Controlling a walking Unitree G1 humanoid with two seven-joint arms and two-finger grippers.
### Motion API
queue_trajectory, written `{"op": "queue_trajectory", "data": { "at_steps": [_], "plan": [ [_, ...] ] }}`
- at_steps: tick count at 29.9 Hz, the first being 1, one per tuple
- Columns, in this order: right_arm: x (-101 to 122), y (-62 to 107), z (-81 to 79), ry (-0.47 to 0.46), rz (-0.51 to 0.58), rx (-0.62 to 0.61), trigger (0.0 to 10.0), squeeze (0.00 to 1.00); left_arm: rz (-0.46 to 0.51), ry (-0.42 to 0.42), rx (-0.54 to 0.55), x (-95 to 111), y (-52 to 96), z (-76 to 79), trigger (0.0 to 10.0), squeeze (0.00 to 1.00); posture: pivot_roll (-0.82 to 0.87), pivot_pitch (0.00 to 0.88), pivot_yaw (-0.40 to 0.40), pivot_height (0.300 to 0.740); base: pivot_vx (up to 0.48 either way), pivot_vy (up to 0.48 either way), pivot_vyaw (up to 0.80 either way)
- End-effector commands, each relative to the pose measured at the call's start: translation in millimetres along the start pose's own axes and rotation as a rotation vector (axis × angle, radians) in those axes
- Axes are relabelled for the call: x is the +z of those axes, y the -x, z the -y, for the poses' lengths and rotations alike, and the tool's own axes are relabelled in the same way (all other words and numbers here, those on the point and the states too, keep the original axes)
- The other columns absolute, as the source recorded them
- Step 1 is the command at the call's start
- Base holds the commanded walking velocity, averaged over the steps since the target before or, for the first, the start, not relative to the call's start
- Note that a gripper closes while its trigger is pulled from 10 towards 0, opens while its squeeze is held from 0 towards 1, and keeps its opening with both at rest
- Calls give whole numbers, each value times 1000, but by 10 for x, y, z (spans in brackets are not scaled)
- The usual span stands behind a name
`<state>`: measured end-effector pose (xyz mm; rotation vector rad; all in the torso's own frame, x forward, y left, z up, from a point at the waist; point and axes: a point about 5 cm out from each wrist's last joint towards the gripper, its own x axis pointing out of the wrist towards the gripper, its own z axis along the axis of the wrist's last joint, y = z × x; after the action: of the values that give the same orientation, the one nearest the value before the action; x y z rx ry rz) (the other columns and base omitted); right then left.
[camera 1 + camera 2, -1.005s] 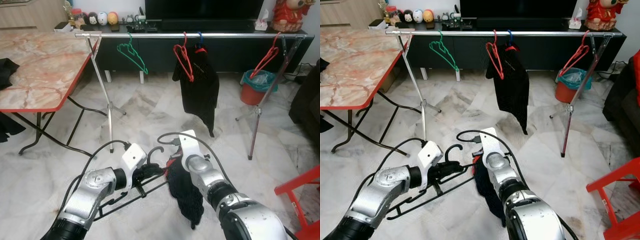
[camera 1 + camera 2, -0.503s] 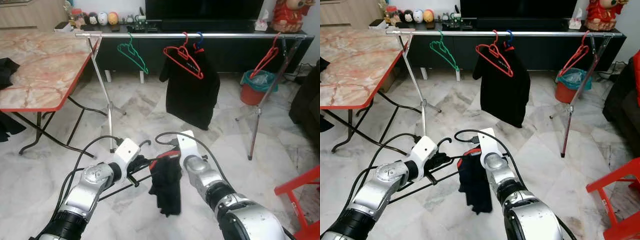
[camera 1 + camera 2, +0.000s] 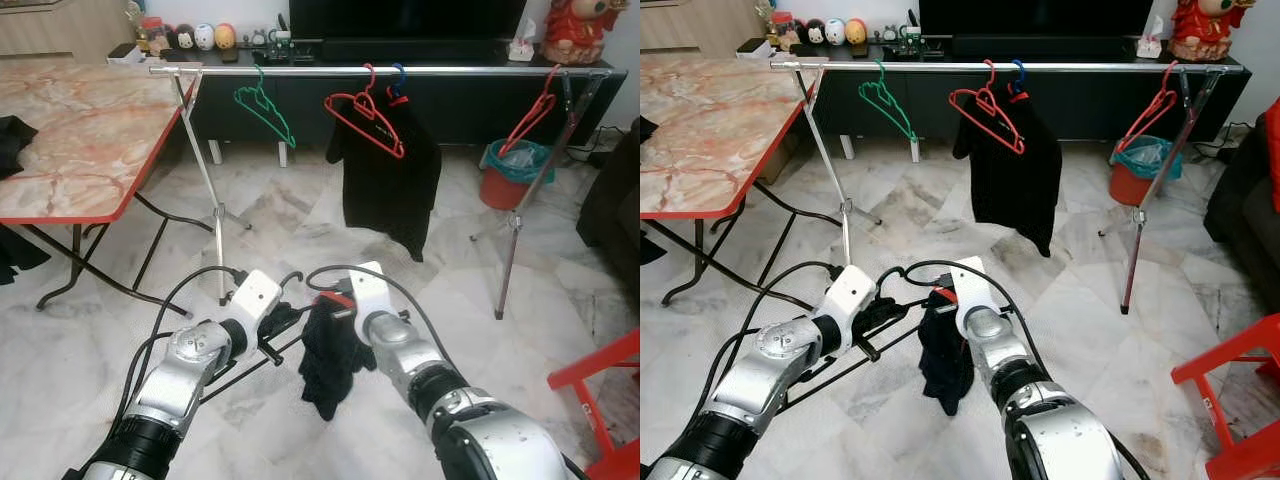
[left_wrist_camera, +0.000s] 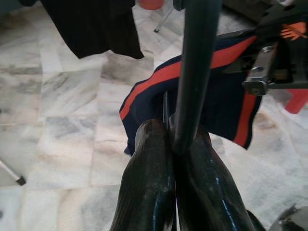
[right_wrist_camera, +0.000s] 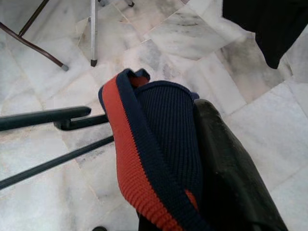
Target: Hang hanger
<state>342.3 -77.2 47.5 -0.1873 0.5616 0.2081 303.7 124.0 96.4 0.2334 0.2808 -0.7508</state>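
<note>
Since the earlier frame both arms had stayed at about the same height, and the far black shirt (image 3: pixel 385 180) had swung narrower. The left gripper (image 4: pixel 174 144) was clamped on the black hanger (image 3: pixel 262 352), near and low. The right gripper (image 5: pixel 226 183) pinched the navy garment (image 3: pixel 325 358). Judged step: dressing the hanger; next, carry it to the far rail (image 3: pixel 450 71).

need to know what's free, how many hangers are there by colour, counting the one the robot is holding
green hanger: 1
red hangers: 2
blue hanger: 1, carrying the black shirt
black hanger: 1, pinched in the left gripper
total: 5
</note>
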Motion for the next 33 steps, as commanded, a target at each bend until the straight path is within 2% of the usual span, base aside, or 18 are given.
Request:
{"op": "queue_trajectory", "data": {
  "at_steps": [1, 5, 11, 17, 23, 25, 33],
  "plan": [
    [73, 2, -12, 0, 34, 7, 10000, 0, 29, 11, -27, 39, 25, 13, 10000, 0, 95, 0, 4, 740, 0, 0, 0],
    [81, 1, 59, -7, 37, -21, 10000, 0, 16, 17, -119, 14, 73, 101, 10000, 0, 97, 0, 3, 740, 0, 0, 0],
    [88, 2, 204, -9, 37, -56, 10000, 0, -15, 5, -201, -50, 150, 154, 10000, 0, 97, 0, 4, 740, 0, 0, 0],
    [102, 1, 216, -8, 39, -56, 10000, 0, 1, 13, -216, -9, 137, 169, 10000, 0, 95, 0, 4, 740, 0, 0, 0],
    [107, 0, 117, -7, 40, -21, 10000, 0, 1, 5, -119, 7, 29, 126, 10000, 0, 95, 0, 4, 740, 0, 0, 0],
    [109, 0, 67, -9, 41, -7, 10000, 0, -10, 2, -44, 2, -13, 66, 10000, 0, 93, 0, 6, 740, 0, 0, 0],
    [98, 1, 34, -15, 36, -12, 10000, 0, -47, -28, 48, -20, -20, -39, 10000, 0, 92, 0, 8, 740, 0, 0, 0]
  ]
}}
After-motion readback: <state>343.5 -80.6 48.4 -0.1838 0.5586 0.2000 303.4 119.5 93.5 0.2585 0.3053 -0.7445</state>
